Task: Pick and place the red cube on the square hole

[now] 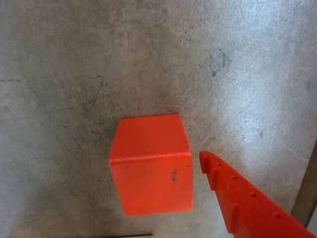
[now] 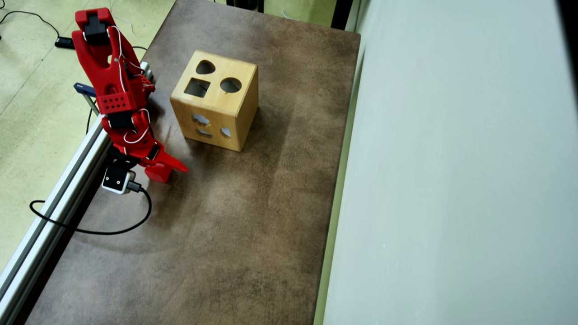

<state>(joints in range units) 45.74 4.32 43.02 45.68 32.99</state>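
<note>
Item: gripper (image 2: 165,174), red, two-finger, low over the table near its left edge in the overhead view. One serrated finger (image 1: 237,191) shows in the wrist view, close beside the right face of the cube with a thin gap; the other finger is out of frame. The jaws are spread wide; nothing appears clamped.

Item: red cube (image 1: 151,171), matte, resting flat on the table (image 2: 235,234), small dark mark on its near face. In the overhead view it is partly covered by the gripper, much of it still (image 2: 158,173) visible.

Item: wooden box (image 2: 216,101), farther up the table, well apart from the cube. Top face carries the square hole (image 2: 197,87), a round hole and a rounded heart-like hole; all look empty.

Progress, as judged: approach stage only. Grasp, lift, carry and drop into the square hole remain.

Obscured: second finger; part of the cube from above; box interior.
</note>
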